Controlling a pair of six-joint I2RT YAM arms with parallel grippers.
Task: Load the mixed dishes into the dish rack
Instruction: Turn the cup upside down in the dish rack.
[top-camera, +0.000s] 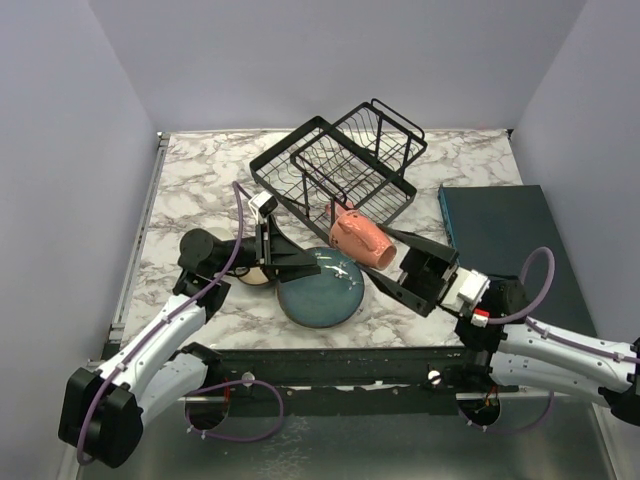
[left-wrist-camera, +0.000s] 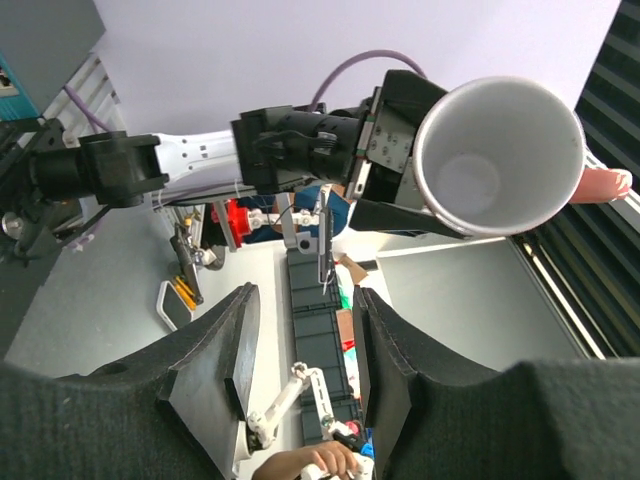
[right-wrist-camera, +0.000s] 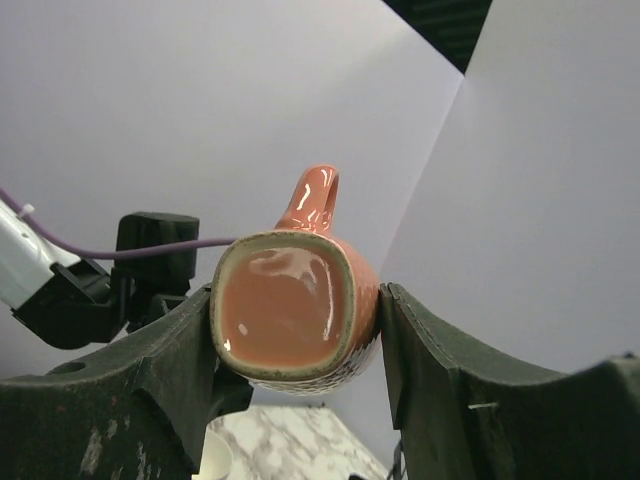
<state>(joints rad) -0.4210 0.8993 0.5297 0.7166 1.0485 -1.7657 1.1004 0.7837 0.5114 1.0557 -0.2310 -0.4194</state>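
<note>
The black wire dish rack stands at the back middle of the marble table and holds a pink mug. My right gripper is shut on another pink mug, holding it on its side in the air just in front of the rack. The right wrist view shows the mug's base clamped between both fingers, handle up. A dark teal-blue plate lies flat below it. My left gripper is open and empty over the plate's left edge. In its wrist view it faces the mug's white inside.
A dark teal flat slab lies at the right edge. A small pale bowl sits mostly hidden under my left gripper; its rim shows in the right wrist view. Grey walls close in the table.
</note>
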